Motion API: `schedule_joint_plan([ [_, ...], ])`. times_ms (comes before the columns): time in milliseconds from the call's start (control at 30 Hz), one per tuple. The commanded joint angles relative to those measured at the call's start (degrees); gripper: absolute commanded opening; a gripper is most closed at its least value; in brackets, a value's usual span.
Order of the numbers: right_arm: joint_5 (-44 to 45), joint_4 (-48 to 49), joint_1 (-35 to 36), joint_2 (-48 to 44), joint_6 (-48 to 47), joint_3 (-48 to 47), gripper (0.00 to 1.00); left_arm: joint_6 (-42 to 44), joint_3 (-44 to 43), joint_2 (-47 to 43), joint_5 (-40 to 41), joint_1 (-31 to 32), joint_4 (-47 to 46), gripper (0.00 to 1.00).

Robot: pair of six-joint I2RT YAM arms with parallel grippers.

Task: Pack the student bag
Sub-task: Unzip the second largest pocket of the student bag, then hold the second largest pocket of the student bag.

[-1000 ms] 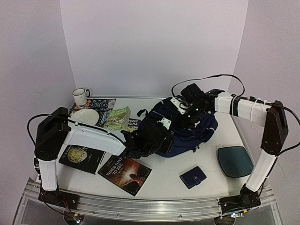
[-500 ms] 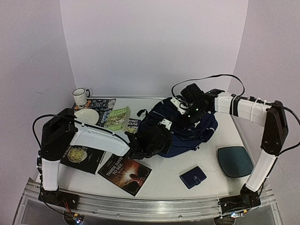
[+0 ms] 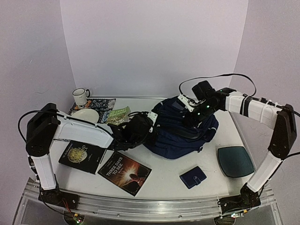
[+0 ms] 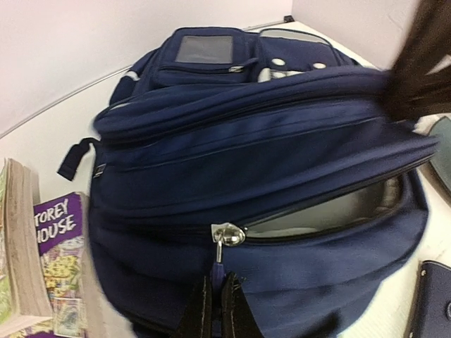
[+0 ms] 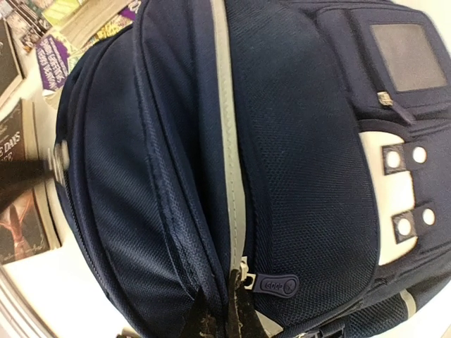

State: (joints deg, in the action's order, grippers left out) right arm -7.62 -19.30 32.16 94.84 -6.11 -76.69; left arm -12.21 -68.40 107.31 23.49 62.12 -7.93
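Note:
The student bag (image 3: 183,136) lies on its side mid-table, navy with pale piping. In the left wrist view its main zip is partly undone, showing a grey lining (image 4: 338,211) to the right of the silver slider (image 4: 227,234). My left gripper (image 4: 217,283) is shut on the blue zip pull hanging from that slider; from above it sits at the bag's left end (image 3: 143,125). My right gripper (image 5: 224,301) is shut on a fold of the bag's fabric beside the pale piping, just left of a small rubber zip tab (image 5: 276,285). From above, the right gripper (image 3: 191,117) is over the bag's top.
A navy wallet (image 3: 192,177) and a teal oval pad (image 3: 235,161) lie near the front right. Books lie at the left: "Three Days to See" (image 3: 124,172), a dark one (image 3: 81,156), a green one (image 3: 118,115). A mug (image 3: 80,96) and saucer (image 3: 85,116) stand at the back left.
My left gripper shut on the zip pull and drew back to the left. The bag stretched out and flattened, and the right gripper shifted slightly right with its hold.

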Motion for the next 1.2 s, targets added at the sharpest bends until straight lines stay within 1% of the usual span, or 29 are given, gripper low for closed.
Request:
schedule_joint_plan([
  [0, -1.22, 2.32, -6.66, -6.06, -2.67, 1.98, 0.0, -1.67, 2.75, -5.03, -4.29, -6.27, 3.96, 0.0],
  [100, -5.6, 4.54, -9.59, -7.02, -1.68, 3.17, 0.0, -1.95, 3.35, -4.78, -6.24, -9.52, 5.67, 0.0],
  [200, -7.43, 5.61, -10.49, -6.58, -0.73, 2.9, 0.0, -2.38, 3.04, -4.67, -9.33, -12.34, 5.95, 0.0],
  [300, -11.4, 5.78, -10.52, -5.58, 0.13, 2.28, 0.0, -1.82, 1.07, -4.93, -15.17, -12.91, 6.09, 0.0],
  [333, -13.34, 5.96, -10.41, -5.37, 0.55, 2.3, 0.03, -1.99, 0.26, -5.07, -17.31, -12.84, 6.06, 0.0],
  [400, -15.56, 6.55, -9.53, -5.44, 0.8, 2.88, 0.09, -2.45, -1.23, -5.17, -22.18, -12.73, 6.05, 0.0],
  [433, -15.3, 6.79, -8.81, -5.57, 0.72, 3.21, 0.13, -2.65, -1.81, -5.18, -24.31, -12.72, 6.06, 0.0],
  [500, -14.09, 6.91, -6.43, -5.85, 0.32, 3.29, 0.29, -3.14, -2.73, -5.42, -27.53, -12.64, 6.0, 0.0],
  [600, -10.92, 7.01, -2.37, -5.83, -0.58, 2.69, 0.46, -3.66, -3.58, -5.85, -31.14, -12.64, 6.0, 0.0],
  [733, -6.27, 7.24, 2.37, -4.46, -2.38, 1.25, 0.71, -4.07, -4.37, -6.44, -34.05, -12.53, 6.01, 0.0],
  [800, -3.7, 7.26, 4.39, -2.79, -3.24, 0.08, 0.8, -4.15, -4.62, -6.87, -35.01, -12.45, 5.95, 0.0],
  [900, -0.62, 7.34, 7.07, 0.69, -3.7, -2.08, 0.86, -4.0, -4.91, -7.65, -36.24, -12.26, 5.84, 0.0],
  [1167, 3.18, 8.01, 11.33, 8.45, -3.44, -6.16, 0.88, -3.69, -4.98, -9.04, -37.68, -11.86, 5.78, 0.0],
])
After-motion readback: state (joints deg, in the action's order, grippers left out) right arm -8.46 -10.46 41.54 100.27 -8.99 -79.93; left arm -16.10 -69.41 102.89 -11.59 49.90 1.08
